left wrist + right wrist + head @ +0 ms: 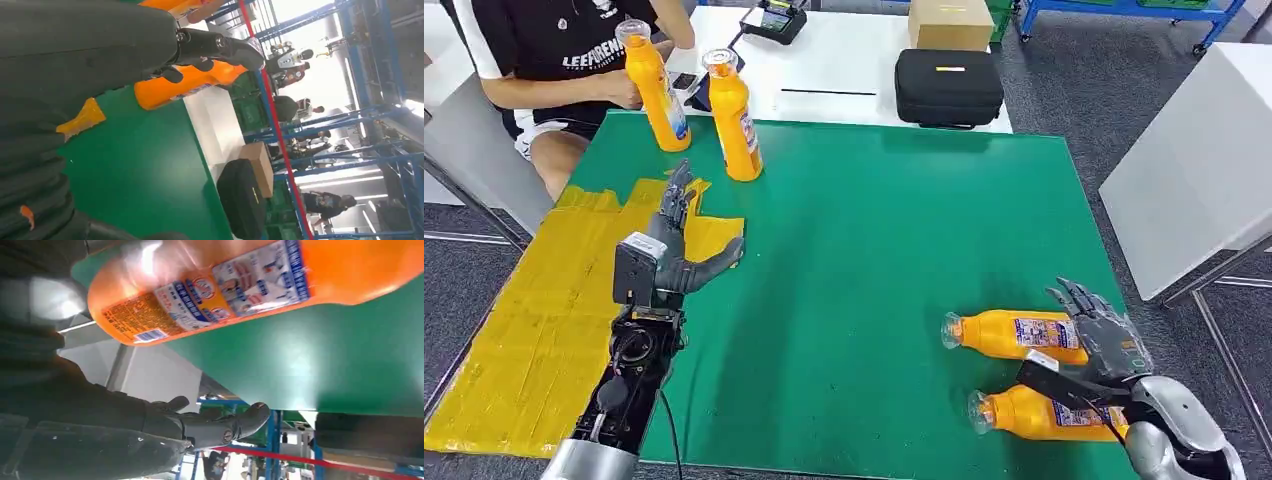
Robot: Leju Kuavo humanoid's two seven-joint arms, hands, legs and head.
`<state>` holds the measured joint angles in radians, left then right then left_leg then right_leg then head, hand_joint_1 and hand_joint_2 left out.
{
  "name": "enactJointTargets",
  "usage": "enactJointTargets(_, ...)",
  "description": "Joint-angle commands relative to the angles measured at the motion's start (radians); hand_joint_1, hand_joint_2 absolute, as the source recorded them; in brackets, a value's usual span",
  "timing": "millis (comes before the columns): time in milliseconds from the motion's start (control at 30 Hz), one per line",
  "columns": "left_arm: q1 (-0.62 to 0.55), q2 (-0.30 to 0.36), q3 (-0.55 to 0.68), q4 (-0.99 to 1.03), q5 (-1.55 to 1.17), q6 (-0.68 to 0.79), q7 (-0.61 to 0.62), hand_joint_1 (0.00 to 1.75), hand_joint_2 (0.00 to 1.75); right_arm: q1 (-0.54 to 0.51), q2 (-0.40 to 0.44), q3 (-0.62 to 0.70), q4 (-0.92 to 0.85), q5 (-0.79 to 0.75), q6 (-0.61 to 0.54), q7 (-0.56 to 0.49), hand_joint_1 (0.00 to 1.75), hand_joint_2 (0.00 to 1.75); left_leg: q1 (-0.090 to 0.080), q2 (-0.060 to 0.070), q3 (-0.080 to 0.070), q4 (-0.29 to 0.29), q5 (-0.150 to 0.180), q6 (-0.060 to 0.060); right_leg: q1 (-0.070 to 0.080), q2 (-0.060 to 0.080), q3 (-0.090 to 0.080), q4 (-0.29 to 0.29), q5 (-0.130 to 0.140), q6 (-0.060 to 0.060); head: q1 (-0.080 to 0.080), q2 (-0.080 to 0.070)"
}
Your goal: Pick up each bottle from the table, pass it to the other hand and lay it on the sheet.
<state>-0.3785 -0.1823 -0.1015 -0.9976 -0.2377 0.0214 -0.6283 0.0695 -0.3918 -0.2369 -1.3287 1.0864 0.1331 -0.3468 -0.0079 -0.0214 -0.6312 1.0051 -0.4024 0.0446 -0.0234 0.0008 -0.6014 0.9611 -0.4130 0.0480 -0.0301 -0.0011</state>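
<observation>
Early stage: nothing on the sheet yet, all four bottles still off it.

Near to far: my right hand (1096,335) sits over the two lying bottles at the near right corner of the tabletop (874,250), fingers spread, not gripping yet as far as I can see. Near lying bottle (1034,415) is close to the near edge, w/ little room behind it; far lying bottle (1014,333) is just beside it, caps pointing left. My left hand (676,245) is released, holding nothing, hovering at the inner edge of the yellow sheet (534,330), which has lots of bare room. Mid green area looks free for the pass. Far left: two upright bottles, right one (734,115) and left one (654,85), near the far edge, a person (554,50) sitting behind the left one.
</observation>
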Motion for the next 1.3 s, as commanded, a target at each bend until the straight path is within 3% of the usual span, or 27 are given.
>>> enactJointTargets(33, -0.060, 0.000, 0.007, 0.089, 0.001, -0.009, 0.006, 0.00, 1.75, -0.031, 0.048, -0.048, 0.100, 0.042, -0.031, 0.038, 0.00, 1.75, 0.001, 0.003, 0.010, -0.001, -0.004, -0.004, 0.002, 0.001, 0.010, -0.001, -0.003, -0.004, 0.000, 0.000)
enactJointTargets(400, -0.072, 0.002, -0.008, 0.136, -0.002, 0.000, 0.000, 0.00, 1.75, -0.139, 0.069, -0.035, 0.282, 0.137, -0.104, 0.082, 0.00, 1.75, 0.002, 0.006, 0.009, -0.001, -0.003, -0.003, 0.002, 0.004, 0.008, -0.003, -0.001, -0.003, 0.000, 0.000)
enactJointTargets(700, -0.072, -0.002, -0.010, 0.137, -0.003, 0.001, 0.000, 0.00, 1.75, -0.139, 0.069, -0.034, 0.292, 0.139, -0.106, 0.082, 0.00, 1.75, 0.001, 0.004, 0.006, -0.001, -0.003, -0.003, 0.002, 0.002, 0.006, -0.002, -0.001, -0.002, 0.000, 0.000)
enactJointTargets(1300, -0.092, -0.020, -0.043, 0.175, -0.002, 0.007, 0.011, 0.00, 1.75, -0.353, 0.124, 0.112, 0.625, 0.187, -0.128, 0.050, 0.00, 1.75, 0.002, 0.006, 0.006, -0.001, -0.002, -0.003, 0.002, 0.004, 0.006, -0.002, 0.000, -0.003, 0.000, 0.000)
